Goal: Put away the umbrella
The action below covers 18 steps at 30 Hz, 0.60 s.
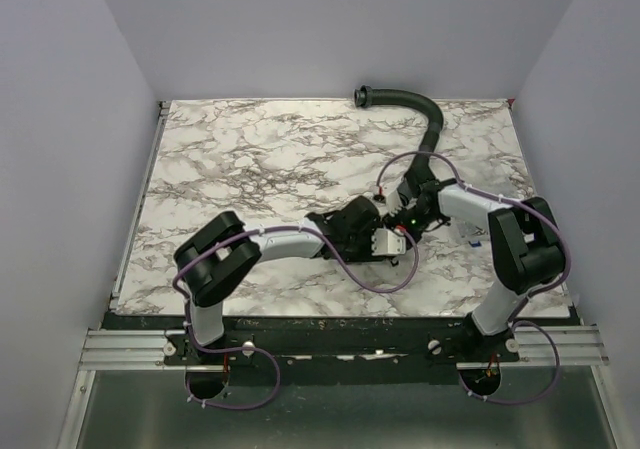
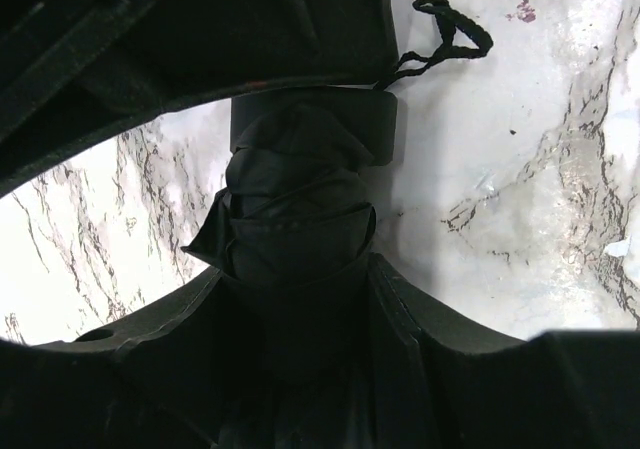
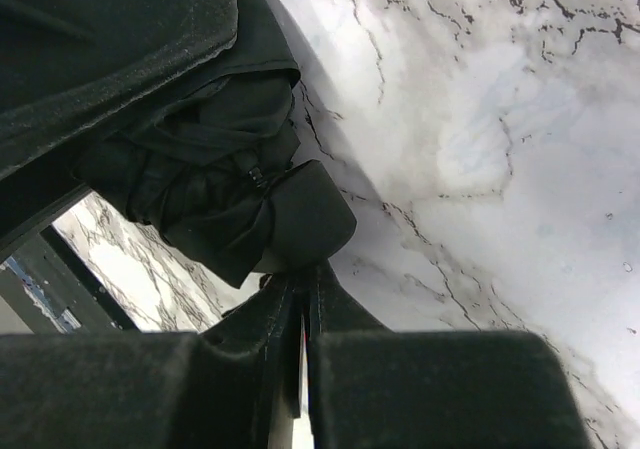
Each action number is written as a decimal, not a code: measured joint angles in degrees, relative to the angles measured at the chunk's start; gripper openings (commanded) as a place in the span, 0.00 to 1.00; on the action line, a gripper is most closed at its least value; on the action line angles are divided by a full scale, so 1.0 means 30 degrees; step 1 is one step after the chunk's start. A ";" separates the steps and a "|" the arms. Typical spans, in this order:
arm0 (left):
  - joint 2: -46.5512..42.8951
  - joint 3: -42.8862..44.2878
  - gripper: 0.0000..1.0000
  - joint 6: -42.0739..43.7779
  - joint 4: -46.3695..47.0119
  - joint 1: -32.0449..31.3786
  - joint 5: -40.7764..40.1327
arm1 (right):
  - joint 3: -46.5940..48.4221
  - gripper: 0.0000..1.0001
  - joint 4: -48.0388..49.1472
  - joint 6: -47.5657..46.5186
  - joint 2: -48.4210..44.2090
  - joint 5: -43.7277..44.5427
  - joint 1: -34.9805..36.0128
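Two grippers at the folded umbrella (image 2: 300, 219), just 5 o'clock of the marble table's (image 1: 250, 149) centre: left gripper (image 2: 300, 184) clamped around it, right gripper (image 3: 303, 289) pinched together beside its wrapped end.

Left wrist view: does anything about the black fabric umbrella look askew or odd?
The black fabric umbrella is only loosely bundled: a fabric flap pokes out sideways, and its braided cord loop trails loose on the marble table. A small reddish speck marks the marble nearby.
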 measured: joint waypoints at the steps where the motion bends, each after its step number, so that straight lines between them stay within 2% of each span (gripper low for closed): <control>1: 0.0000 0.0000 0.44 -0.0015 0.0000 0.0007 0.0000 | -0.0007 0.17 0.0000 0.0138 0.0000 0.0015 -0.0022; 3: -0.0044 -0.0007 0.51 0.0007 -0.0007 0.0000 -0.0007 | -0.0007 0.33 -0.0102 0.0211 -0.0087 0.0124 -0.0022; 7: -0.0335 -0.0306 0.77 0.0117 0.0270 0.0000 0.0007 | -0.0474 0.58 -0.0270 -0.0568 -0.1384 0.0408 -0.0364; 9: -0.0758 -0.0678 0.88 -0.0095 0.0437 -0.0036 0.0036 | -0.0903 0.66 -0.0401 -0.1129 -0.2696 0.0430 -0.0678; 10: -0.1078 -0.0962 0.97 -0.0240 0.0481 -0.0036 0.0036 | -0.1071 0.70 -0.0517 -0.1435 -0.3432 0.0444 -0.0860; 13: -0.2433 -0.1690 0.98 -0.0678 0.0452 -0.0036 0.0029 | -0.1319 0.78 -0.0889 -0.2215 -0.5435 0.0503 -0.1239; 18: -0.5056 -0.1814 0.98 -0.1508 0.0503 0.0007 0.0022 | -0.0736 0.79 -0.1785 -0.3424 -0.6943 0.0532 -0.1304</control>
